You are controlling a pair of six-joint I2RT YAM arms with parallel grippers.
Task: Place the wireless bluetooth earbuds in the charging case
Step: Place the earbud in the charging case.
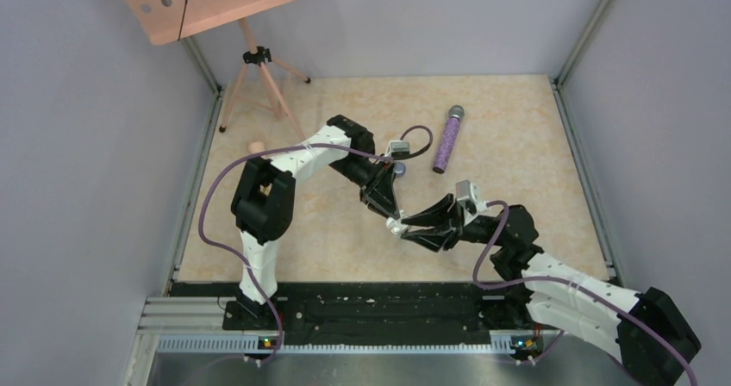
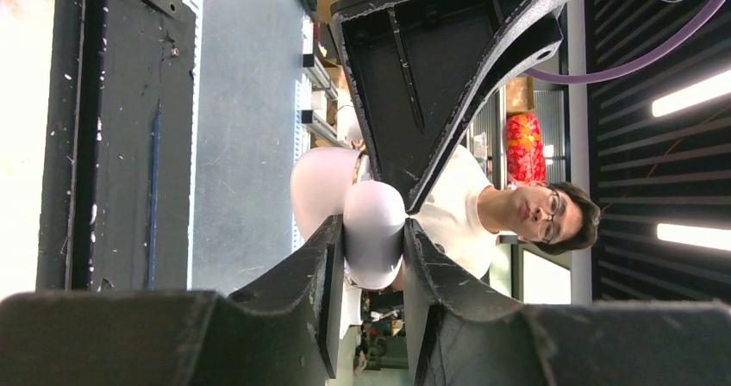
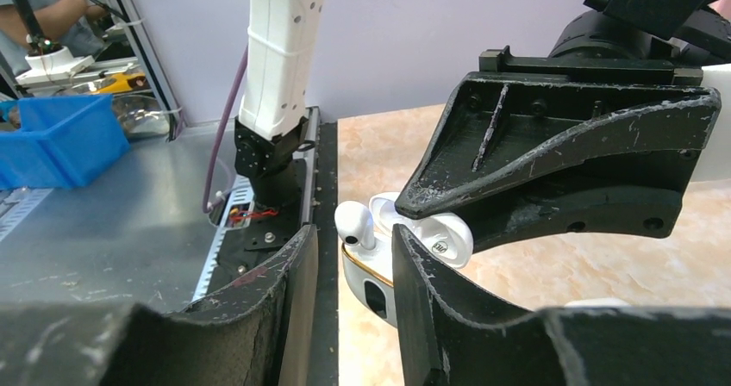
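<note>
My L gripper (image 2: 372, 227) was clenched on the white case (image 3: 369, 276), held over mid-desk, a bit nearer the front edge. R gripper (image 3: 352, 241) was unclenched, jaws apart either side of a white earbud (image 3: 352, 219) sitting upright in the case.

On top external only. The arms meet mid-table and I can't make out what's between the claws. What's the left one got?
Observer: In the left wrist view, the left claw is clamped on a white charging case.
Operator: Anything in the case?
Observer: In the right wrist view, a white earbud sticks up out of its open top.
Operator: Is the right claw gripping that bud?
Observer: No. The right claw is open, with one finger on each side of the earbud and neither touching it.
</note>
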